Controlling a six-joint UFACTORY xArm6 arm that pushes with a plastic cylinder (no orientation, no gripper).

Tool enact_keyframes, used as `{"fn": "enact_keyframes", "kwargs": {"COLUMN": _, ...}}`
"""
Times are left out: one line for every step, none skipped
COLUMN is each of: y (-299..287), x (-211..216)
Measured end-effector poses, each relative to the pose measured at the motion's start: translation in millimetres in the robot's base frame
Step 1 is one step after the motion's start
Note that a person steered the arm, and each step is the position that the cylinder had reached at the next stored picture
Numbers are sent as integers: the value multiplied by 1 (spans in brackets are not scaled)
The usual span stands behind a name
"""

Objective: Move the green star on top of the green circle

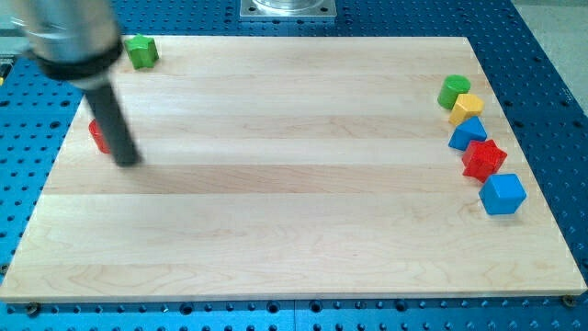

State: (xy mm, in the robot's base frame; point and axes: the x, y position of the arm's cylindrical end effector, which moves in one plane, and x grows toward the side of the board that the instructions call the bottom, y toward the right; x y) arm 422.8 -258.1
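Tip (128, 162): near the board's left edge, bare rod end, nothing to open or clench, not gripping anything, just moving low over the wood.
Green star (141, 51): up toward the view's top from the tip and a touch right, well apart from it, sitting right at the board's top edge near the top-left corner. Bright green, chunky, points a bit blurry so shape only roughly readable.
Green circle (453, 91): way off to the tip's right, near the right edge, top of a column of blocks.
Open room: big bare stretch of wooden board (276, 184) between the tip and that right-hand column, wide open.
Right column: yellow block (467, 108) touching just below the green circle, then blue block (468, 132), red star (483, 159), blue cube (503, 194), running down the right edge, packed close.
Hidden stuff: red block (96, 135) right behind the rod, just left of the tip, mostly covered, shape impossible to call. Contact with the rod, can't tell.
Cut off: rod's upper part blurred and clipped at the top-left corner.
Around the board: blue perforated table (551, 92) on every side.
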Motion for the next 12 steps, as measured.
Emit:
{"fn": "enact_keyframes", "kwargs": {"y": -47, "x": -28}}
{"fn": "enact_keyframes", "kwargs": {"y": -47, "x": -50}}
{"fn": "enact_keyframes", "kwargs": {"y": -41, "x": -88}}
{"fn": "enact_keyframes", "kwargs": {"y": -33, "x": -164}}
{"fn": "enact_keyframes", "kwargs": {"y": -6, "x": -198}}
{"fn": "enact_keyframes", "kwargs": {"y": 94, "x": -165}}
{"fn": "enact_keyframes", "kwargs": {"y": 212, "x": -84}}
{"fn": "enact_keyframes", "kwargs": {"y": 218, "x": -86}}
{"fn": "enact_keyframes", "kwargs": {"y": 218, "x": -104}}
{"fn": "enact_keyframes", "kwargs": {"y": 260, "x": -127}}
{"fn": "enact_keyframes", "kwargs": {"y": 214, "x": -146}}
{"fn": "enact_keyframes", "kwargs": {"y": 249, "x": -164}}
